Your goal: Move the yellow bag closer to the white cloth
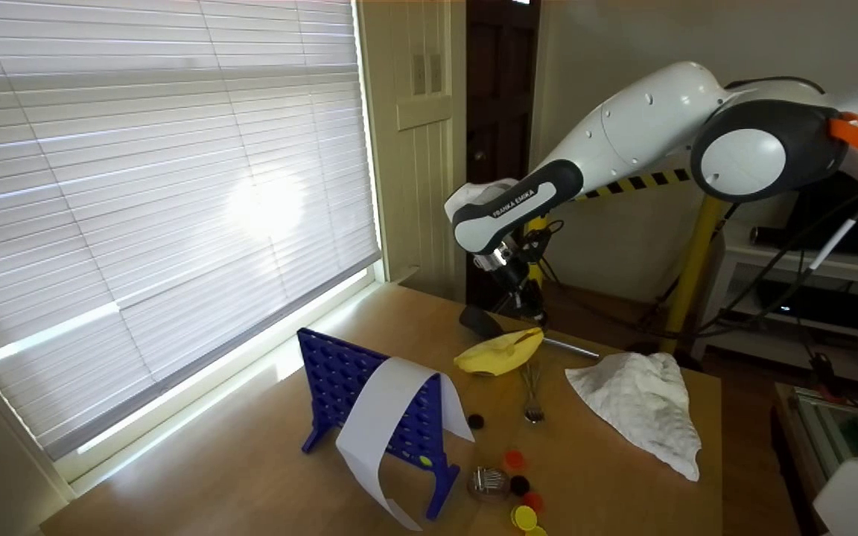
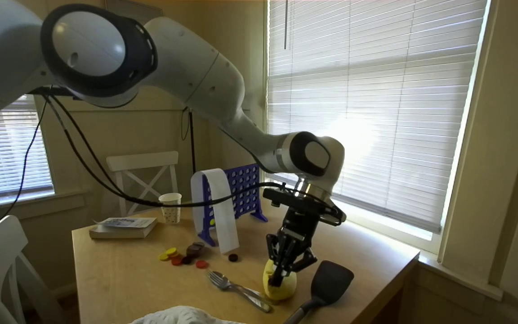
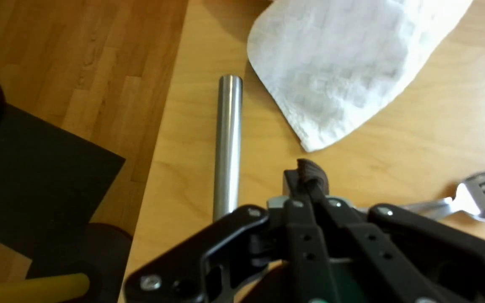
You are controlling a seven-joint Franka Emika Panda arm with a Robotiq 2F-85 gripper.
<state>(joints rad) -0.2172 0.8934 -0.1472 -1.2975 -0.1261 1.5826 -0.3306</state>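
Observation:
The yellow bag (image 1: 500, 353) is a plump, elongated shape lying on the table; it also shows in an exterior view (image 2: 281, 285). It is not seen in the wrist view. The white cloth (image 1: 641, 406) lies bunched near the table edge. Its corner points at my fingertips in the wrist view (image 3: 343, 67). My gripper (image 1: 535, 316) is low at the bag's end nearest the cloth, its tips (image 2: 278, 276) overlapping the bag in that view. The fingertips (image 3: 305, 176) are together with nothing yellow seen between them. I cannot tell whether they touch the bag.
A spatula (image 2: 331, 283) lies beside the bag, its metal handle (image 3: 228, 147) along the table edge. A fork (image 1: 533, 409) lies between bag and cloth. A blue game rack (image 1: 339, 380) with draped white paper (image 1: 384, 409), several discs (image 1: 524, 517), a cup (image 2: 170, 217) and a book (image 2: 124, 228) stand farther off.

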